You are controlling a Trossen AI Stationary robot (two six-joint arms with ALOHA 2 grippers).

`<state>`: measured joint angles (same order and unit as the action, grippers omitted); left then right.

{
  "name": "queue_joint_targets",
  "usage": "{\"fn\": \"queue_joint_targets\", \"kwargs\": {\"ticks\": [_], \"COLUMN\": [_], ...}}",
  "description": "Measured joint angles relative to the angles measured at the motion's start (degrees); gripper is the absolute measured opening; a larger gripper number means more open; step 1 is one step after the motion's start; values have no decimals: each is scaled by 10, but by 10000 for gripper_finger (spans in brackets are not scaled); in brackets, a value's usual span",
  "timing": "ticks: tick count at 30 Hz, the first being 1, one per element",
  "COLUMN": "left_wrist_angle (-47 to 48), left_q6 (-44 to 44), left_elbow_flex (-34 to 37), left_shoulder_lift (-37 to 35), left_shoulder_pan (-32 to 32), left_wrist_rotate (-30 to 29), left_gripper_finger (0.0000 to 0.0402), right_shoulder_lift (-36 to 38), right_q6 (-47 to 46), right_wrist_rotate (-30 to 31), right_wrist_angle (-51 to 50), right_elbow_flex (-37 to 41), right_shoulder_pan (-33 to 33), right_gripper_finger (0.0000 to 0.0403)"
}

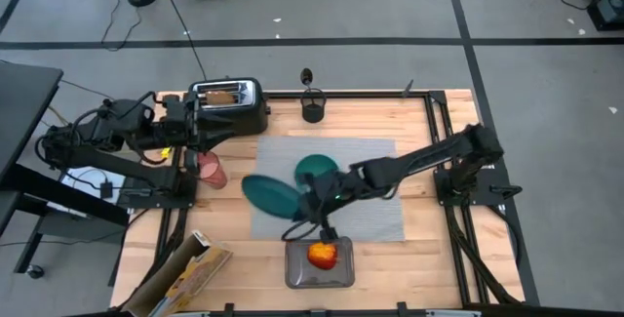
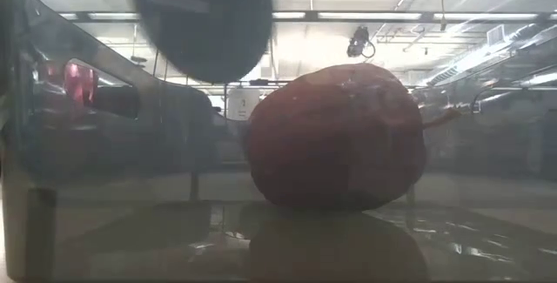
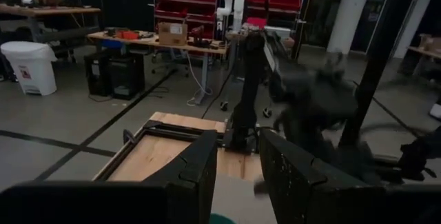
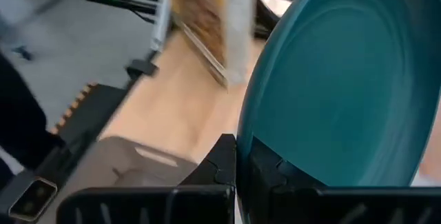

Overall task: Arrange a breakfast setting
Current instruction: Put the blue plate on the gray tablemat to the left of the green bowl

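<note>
My right gripper point(image 1: 314, 200) is shut on the teal plate point(image 1: 271, 195), which stands tilted over the left part of the grey placemat point(image 1: 375, 190). The smaller teal bowl point(image 1: 315, 168) sits on the mat just behind it. The pink-red cup point(image 1: 212, 169) stands on the wood left of the mat. The red-yellow apple point(image 1: 322, 254) lies in the grey tray point(image 1: 343, 276) and also shows in the low view point(image 2: 335, 139). A toast slice point(image 1: 222, 94) sticks up from the toaster point(image 1: 234, 107). My left gripper point(image 1: 207, 132) is open and empty beside the toaster. A black spoon stands in the small black cup at the far edge. My right gripper pinches the plate's rim point(image 4: 249, 156) between its two fingers, one finger point(image 4: 224, 158) on the underside and one on the upper face. The fingers come from the table's right side, slanting down. The plate is tilted steeply; whether its far edge touches the mat I cannot tell.
A cereal box point(image 1: 190, 273) lies at the table's near left corner. A small black cup point(image 1: 312, 110) is at the far edge, right of the toaster. The tray with the apple is just near of my right gripper. The mat's right half is bare.
</note>
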<state>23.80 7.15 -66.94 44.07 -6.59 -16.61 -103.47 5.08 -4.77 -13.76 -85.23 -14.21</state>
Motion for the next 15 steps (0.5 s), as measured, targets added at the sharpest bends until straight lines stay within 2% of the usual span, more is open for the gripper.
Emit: {"fn": "queue_joint_targets", "kwargs": {"ticks": [4,9,15], "left_wrist_angle": [0,0,-2], "left_q6": [1,1,1], "left_elbow_flex": [0,0,0], "left_shoulder_lift": [2,1,1], "left_shoulder_pan": [0,0,0], "left_wrist_rotate": [0,0,0], "left_gripper_finger": [117,117,117], "right_shoulder_lift": [-54,-101,-128], "right_q6": [65,143,203], "right_wrist_rotate": [-30,-30,-24], "right_wrist_angle": [19,8,-54], "right_elbow_flex": [0,0,0], "right_shoulder_pan": [4,13,31], "right_gripper_finger": [11,11,11]}}
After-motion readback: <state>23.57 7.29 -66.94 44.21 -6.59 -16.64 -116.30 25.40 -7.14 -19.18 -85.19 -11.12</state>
